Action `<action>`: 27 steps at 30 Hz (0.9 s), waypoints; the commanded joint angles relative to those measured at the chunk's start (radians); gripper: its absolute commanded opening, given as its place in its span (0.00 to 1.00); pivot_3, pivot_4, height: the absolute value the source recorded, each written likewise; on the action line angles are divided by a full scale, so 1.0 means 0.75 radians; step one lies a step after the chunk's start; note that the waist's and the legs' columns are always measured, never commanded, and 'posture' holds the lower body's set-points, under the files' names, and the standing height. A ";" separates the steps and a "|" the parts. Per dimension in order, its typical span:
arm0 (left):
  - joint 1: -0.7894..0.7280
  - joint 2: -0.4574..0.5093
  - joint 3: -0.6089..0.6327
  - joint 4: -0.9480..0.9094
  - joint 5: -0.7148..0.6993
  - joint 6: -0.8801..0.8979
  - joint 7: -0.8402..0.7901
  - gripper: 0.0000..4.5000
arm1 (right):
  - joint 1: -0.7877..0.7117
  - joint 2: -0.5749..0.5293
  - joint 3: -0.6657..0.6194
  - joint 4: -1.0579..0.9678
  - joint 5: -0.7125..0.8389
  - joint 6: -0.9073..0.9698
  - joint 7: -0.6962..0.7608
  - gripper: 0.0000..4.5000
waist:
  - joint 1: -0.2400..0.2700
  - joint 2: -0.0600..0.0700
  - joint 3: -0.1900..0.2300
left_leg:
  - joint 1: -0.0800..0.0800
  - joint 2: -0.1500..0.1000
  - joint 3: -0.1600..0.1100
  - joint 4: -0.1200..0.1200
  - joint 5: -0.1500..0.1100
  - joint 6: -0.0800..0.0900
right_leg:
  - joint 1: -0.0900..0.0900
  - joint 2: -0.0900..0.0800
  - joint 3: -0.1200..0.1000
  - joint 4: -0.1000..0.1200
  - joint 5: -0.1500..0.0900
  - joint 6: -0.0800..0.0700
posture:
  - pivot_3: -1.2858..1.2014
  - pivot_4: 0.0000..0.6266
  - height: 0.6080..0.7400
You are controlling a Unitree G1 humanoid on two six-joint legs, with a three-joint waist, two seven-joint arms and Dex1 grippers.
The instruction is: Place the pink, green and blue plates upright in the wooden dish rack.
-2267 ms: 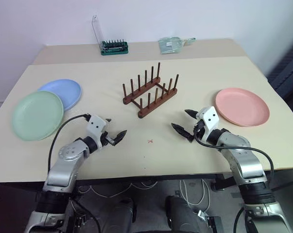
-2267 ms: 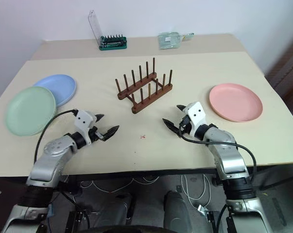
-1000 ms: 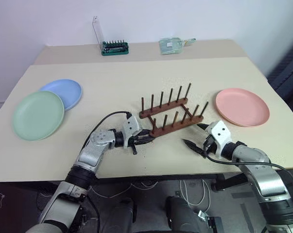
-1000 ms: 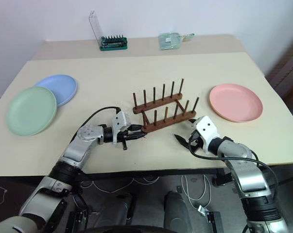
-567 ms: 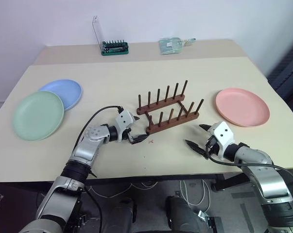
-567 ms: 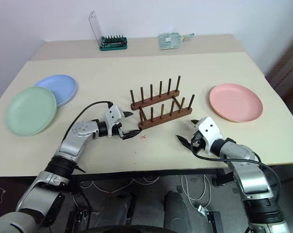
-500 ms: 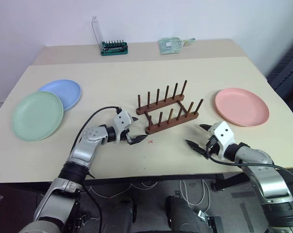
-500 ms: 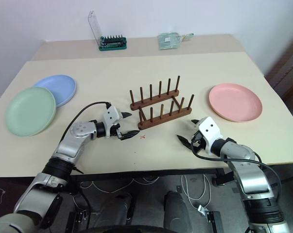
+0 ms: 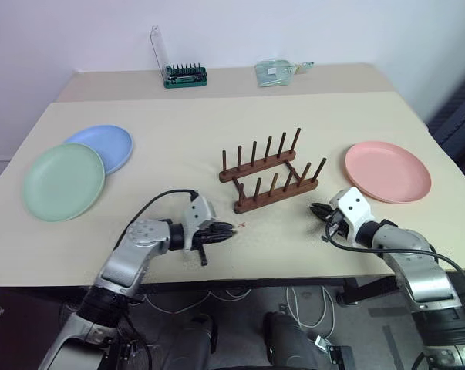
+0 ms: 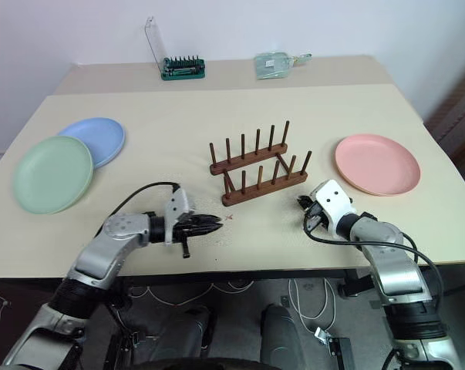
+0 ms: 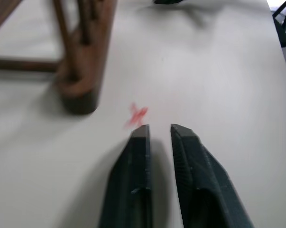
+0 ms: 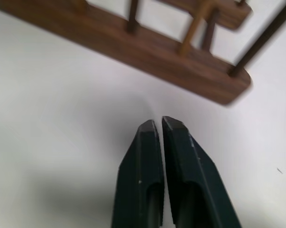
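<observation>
1. The left gripper (image 11: pixel 159 130) has its two black fingers (image 11: pixel 133 171) nearly together, a thin strip of table showing between them, and nothing held. The left wrist view shows the tips just short of a small red cross mark (image 11: pixel 135 115) on the tabletop, with the near-left end of the wooden dish rack (image 9: pixel 272 178) just beyond; in the head views that mark is a faint speck by the fingertips.
2. The right gripper (image 12: pixel 159 123) has its fingers pressed together and empty. The right wrist view shows them aimed at the rack's near rail and its pegs, apart from the wood; in the head views the same gripper sits low over the table just right of the rack's near-right end.
3. The rack stands empty at the table's (image 9: pixel 217 139) middle, between the two grippers and slightly farther away.
4. The pink plate (image 9: pixel 387 171) lies flat on the right, near the right arm.
5. The green plate (image 9: pixel 63 182) lies flat at the far left, its far edge overlapping the blue plate (image 9: pixel 101 147) beside it.
6. At the far edge stand a green-based bit holder (image 9: pixel 184 74) and a clear packet (image 9: pixel 278 71).
</observation>
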 commanded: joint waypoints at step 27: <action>-0.215 -0.150 0.104 0.403 0.302 -0.178 0.646 0.13 | -0.367 0.142 0.127 0.404 -0.254 -0.210 -0.218 0.01 | -0.009 0.001 -0.002 | 0.003 0.000 0.001 0.000 0.000 0.000 | 0.001 0.001 0.000 0.001 0.000 0.000 | 0.52 0.24 1.00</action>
